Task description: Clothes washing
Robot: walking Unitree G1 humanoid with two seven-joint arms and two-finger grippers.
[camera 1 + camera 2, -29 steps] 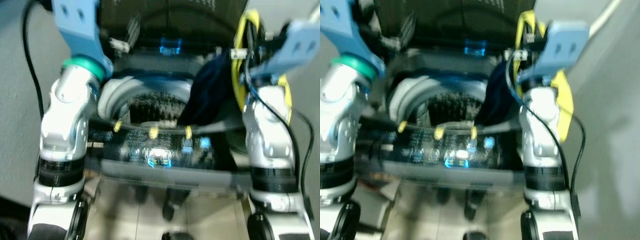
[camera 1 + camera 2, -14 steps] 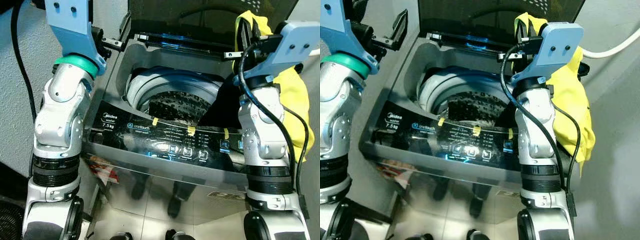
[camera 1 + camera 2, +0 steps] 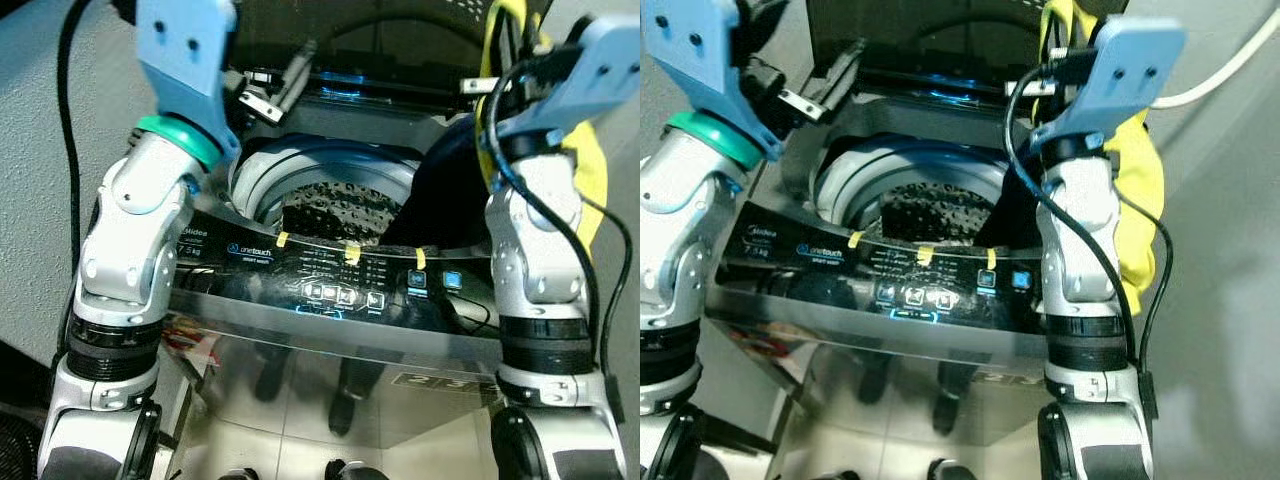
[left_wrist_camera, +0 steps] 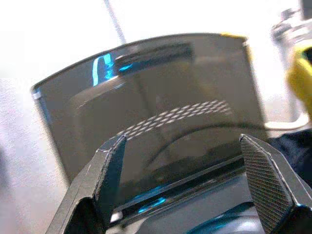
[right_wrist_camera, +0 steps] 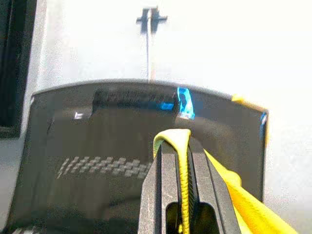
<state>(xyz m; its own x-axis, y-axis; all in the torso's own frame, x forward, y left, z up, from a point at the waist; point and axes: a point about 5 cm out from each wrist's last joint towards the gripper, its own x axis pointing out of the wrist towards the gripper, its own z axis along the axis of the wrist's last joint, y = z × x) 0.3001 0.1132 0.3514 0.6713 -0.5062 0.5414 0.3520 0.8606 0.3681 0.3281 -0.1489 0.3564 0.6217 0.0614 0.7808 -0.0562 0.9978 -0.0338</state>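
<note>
A top-loading washing machine [image 3: 340,285] stands before me with its dark lid [image 4: 156,97] raised and the perforated drum [image 3: 335,195] exposed. My right gripper [image 5: 181,141] is shut on a yellow garment [image 3: 1135,180], held high over the machine's right rear corner; the cloth hangs down behind my right arm. A dark navy garment [image 3: 440,200] drapes over the tub's right rim, partly inside. My left gripper [image 4: 181,140] is open and empty, hovering above the tub's left rear edge [image 3: 280,88] and pointing toward the lid.
Grey walls close in on both sides of the machine. A white hose [image 3: 1230,70] runs along the right wall. The lit control panel [image 3: 915,290] faces me along the front edge. Tiled floor lies below.
The view went from blurred to sharp and shifted slightly. My left gripper has moved right, from beside the machine's left rear corner to over the tub's edge. The right gripper still holds the yellow garment.
</note>
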